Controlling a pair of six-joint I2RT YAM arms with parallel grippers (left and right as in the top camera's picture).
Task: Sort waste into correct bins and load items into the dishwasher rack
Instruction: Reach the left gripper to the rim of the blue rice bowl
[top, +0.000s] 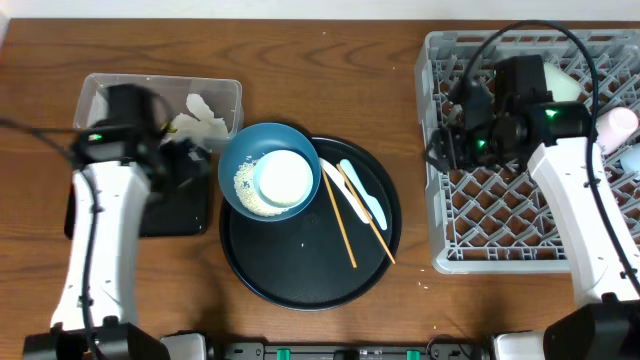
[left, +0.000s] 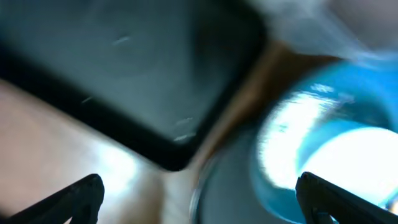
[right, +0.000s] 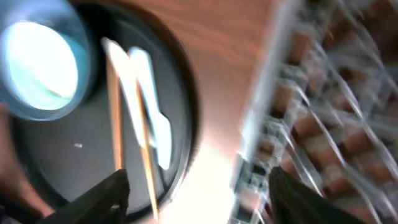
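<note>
The large blue bowl (top: 240, 158) sits on the left of the round black tray and holds rice grains (top: 247, 186) and a white cup (top: 285, 178). Two wooden chopsticks (top: 341, 218) and a white and a pale-blue knife (top: 365, 196) lie on that tray. The clear tub (top: 110, 95) holds crumpled tissues (top: 200, 118); the black rectangular tray (top: 185, 212) lies just in front of it. My left gripper (top: 185, 160) is open and empty between the tub and the blue bowl (left: 336, 124). My right gripper (top: 445, 145) is open and empty over the left edge of the grey rack (top: 520, 215).
The round black tray (top: 300, 265) is at the centre front. The rack holds a white bowl (top: 562, 85) and pale pieces (top: 620, 128) at its far right. In the right wrist view the chopsticks (right: 115, 118), a knife (right: 154, 106) and the rack (right: 323, 93) are blurred.
</note>
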